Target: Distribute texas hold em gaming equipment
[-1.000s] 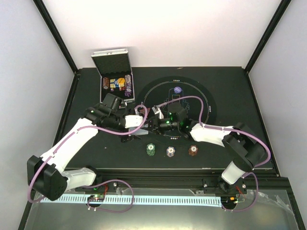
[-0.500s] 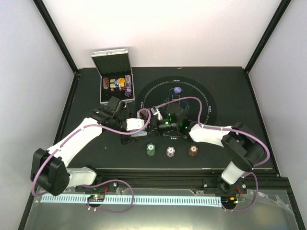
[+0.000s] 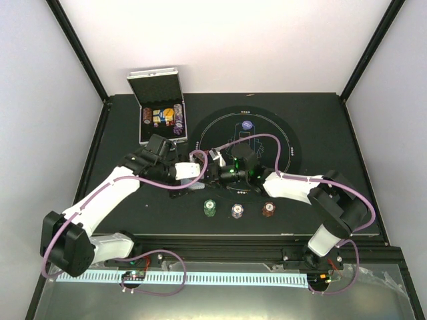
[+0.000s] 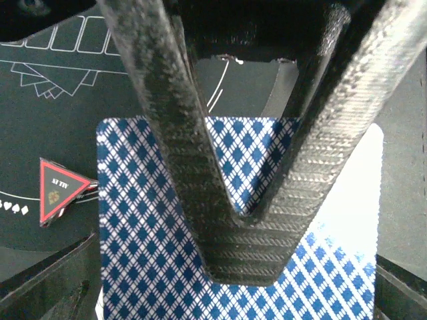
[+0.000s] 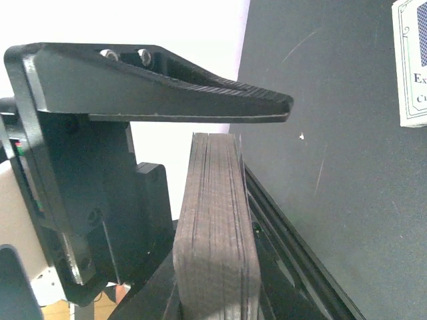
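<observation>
My right gripper (image 5: 267, 200) is shut on a deck of playing cards (image 5: 213, 227), seen edge-on below the left gripper's upper finger (image 5: 200, 93). In the top view it (image 3: 222, 173) hangs over the near rim of the mat, tip to tip with my left gripper (image 3: 202, 171). In the left wrist view the right gripper's (image 4: 250, 260) V-shaped finger lies over a blue-diamond card back (image 4: 147, 253), with the left gripper's fingers on either side. Whether they pinch it does not show. A red triangle token (image 4: 59, 191) lies left of that card. Green (image 3: 210, 209), white (image 3: 237, 210) and brown-red (image 3: 268, 209) chip stacks stand in front. A blue button (image 3: 247, 125) lies on the mat.
The round black printed mat (image 3: 283, 133) covers the table's middle. The silver hinged case (image 3: 160, 113) stands open at the back left with chips inside. A white printed card or box (image 5: 410, 63) lies on the table. Purple cables loop over both arms.
The left arm has shifted its elbow and wrist a little, with its gripper staying against the deck. The right arm has barely moved.
</observation>
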